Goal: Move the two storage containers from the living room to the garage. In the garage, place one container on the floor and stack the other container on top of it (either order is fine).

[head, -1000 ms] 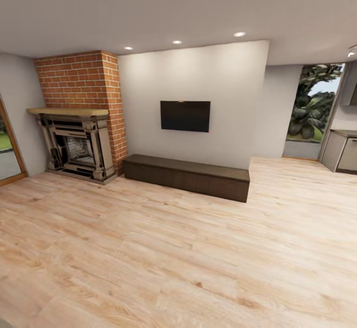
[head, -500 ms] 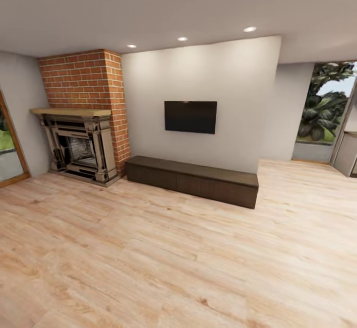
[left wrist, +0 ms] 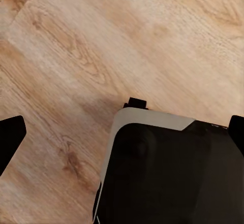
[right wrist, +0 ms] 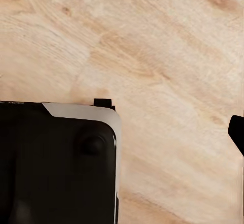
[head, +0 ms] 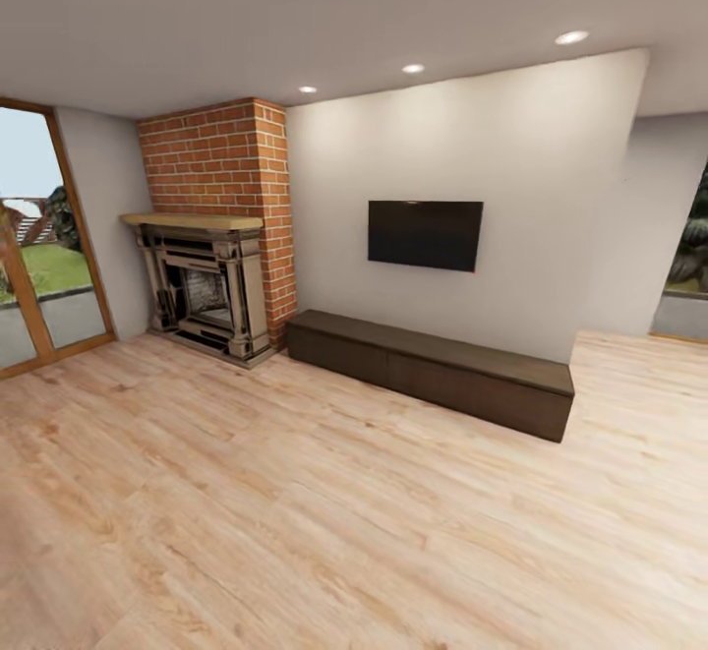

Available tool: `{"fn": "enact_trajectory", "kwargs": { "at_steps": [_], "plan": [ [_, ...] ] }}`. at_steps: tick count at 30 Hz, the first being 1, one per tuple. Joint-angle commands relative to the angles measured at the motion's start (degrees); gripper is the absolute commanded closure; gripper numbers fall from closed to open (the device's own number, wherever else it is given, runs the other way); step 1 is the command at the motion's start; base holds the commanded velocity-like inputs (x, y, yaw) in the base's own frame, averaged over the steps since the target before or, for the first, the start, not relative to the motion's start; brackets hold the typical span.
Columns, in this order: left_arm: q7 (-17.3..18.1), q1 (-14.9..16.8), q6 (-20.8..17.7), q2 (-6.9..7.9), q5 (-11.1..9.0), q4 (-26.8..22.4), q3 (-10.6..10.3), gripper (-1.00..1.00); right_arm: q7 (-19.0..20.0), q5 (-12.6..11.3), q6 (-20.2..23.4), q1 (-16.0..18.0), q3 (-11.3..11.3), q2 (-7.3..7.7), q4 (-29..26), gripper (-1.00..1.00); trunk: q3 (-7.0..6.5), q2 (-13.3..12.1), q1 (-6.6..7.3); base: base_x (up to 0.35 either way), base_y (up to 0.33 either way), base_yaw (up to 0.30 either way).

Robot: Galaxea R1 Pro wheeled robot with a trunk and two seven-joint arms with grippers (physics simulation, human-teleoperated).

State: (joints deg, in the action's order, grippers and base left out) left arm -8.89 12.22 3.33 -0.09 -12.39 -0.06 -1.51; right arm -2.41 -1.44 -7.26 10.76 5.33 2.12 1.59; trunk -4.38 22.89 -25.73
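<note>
The two storage containers are out of view, and so are the garage and its floor. I am in the living room, over light wood planks (head: 295, 512). The left wrist view looks down between my left gripper (left wrist: 122, 137) fingers: dark fingertips (left wrist: 10, 137) stand far apart at both edges, open, nothing held. Of my right gripper (right wrist: 122, 132), one fingertip (right wrist: 238, 132) shows at the frame's edge, set wide, with nothing between the jaws. My own dark base (left wrist: 173, 173) lies under both grippers.
Ahead stand a brick chimney with a grey ornate fireplace (head: 206, 286), a wall TV (head: 425, 234) and a long low dark bench (head: 433, 370). Wood-framed glass doors (head: 39, 247) are at the left, a window (head: 688, 266) at the far right.
The whole head view has shifted right, so the camera has turned left. The glass doors have come into view at the left and the kitchen units at the right have left it.
</note>
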Motion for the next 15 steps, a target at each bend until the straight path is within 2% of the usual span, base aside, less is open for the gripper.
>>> {"fn": "enact_trajectory", "kwargs": {
  "at_steps": [1,15],
  "plan": [
    [-0.1,0.0,0.2,-0.01,-0.4,0.1,-0.2,-1.0,-0.2,-0.1,-0.3,0.0,0.5,-0.03,0.2,-1.0,0.02,0.0,-0.05,0.323,0.0,0.268],
    [-0.1,0.0,0.2,-0.01,-0.4,0.1,-0.2,-1.0,-0.2,-0.1,-0.3,0.0,0.5,-0.06,0.2,-1.0,0.02,0.0,-0.05,0.323,0.0,0.267]
  ]
}}
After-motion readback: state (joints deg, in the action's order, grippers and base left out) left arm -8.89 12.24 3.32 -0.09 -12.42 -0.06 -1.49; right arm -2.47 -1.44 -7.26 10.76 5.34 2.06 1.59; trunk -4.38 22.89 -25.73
